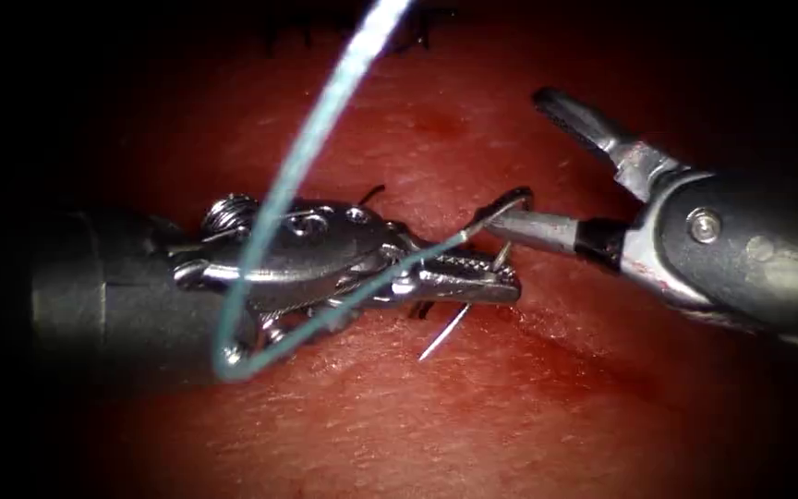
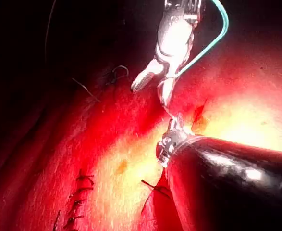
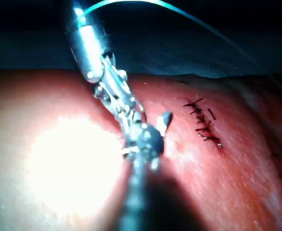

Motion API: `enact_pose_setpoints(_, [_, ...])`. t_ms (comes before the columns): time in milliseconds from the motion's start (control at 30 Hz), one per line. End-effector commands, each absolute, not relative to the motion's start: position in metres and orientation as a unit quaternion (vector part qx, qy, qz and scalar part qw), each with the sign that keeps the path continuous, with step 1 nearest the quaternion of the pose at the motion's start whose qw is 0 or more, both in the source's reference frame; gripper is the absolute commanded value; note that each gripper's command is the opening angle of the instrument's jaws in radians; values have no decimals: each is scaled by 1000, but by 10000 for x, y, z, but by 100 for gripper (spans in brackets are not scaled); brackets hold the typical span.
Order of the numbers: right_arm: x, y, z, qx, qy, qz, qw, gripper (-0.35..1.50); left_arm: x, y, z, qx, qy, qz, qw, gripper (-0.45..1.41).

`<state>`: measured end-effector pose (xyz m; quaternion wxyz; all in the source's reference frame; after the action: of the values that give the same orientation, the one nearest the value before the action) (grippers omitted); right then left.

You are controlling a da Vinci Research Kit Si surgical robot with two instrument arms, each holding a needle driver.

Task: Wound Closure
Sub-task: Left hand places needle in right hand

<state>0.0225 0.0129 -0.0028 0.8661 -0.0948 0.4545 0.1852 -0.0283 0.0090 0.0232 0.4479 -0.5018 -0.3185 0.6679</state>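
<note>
Left hand [image 1: 473, 277] pressed together on needle [image 1: 496, 208] around mid-curve; needle tip [image 1: 443, 334] poked out at 6 o'clock, mid-curve hidden by jaws, so entry into tissue [image 1: 436, 416] unclear. Right hand [image 1: 547, 157] spread, holding nothing. Thread [image 1: 311, 139] ran off at 12 o'clock edge.

My endoscope view is lit at centre and falls to black at every edge; the thread [image 1: 311, 139] blurs close to the lens. In both wrist views, harsh glare bleaches patches of the tissue [image 2: 246, 120], with deep shadow beyond.
</note>
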Motion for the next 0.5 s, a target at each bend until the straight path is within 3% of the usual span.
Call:
enact_pose_setpoints(33, [231, 126, -21, -96, 453, 184, 867, 39, -289, 90, 237, -502, -318, 668, 448, -45])
enact_pose_setpoints(133, [233, 124, -22, -102, 452, 177, 868, 22, -289, 90, 237, -501, -316, 668, 450, -45])
enact_pose_setpoints(167, [234, 123, -23, -103, 452, 175, 869, 4, -289, 90, 237, -501, -315, 668, 451, -45])
enact_pose_setpoints(200, [235, 118, -24, -112, 450, 162, 871, -35, -289, 90, 237, -502, -311, 671, 449, -45])
enact_pose_setpoints(500, [236, 108, -38, -200, 423, 123, 875, -35, -289, 87, 235, -503, -302, 674, 448, -45])
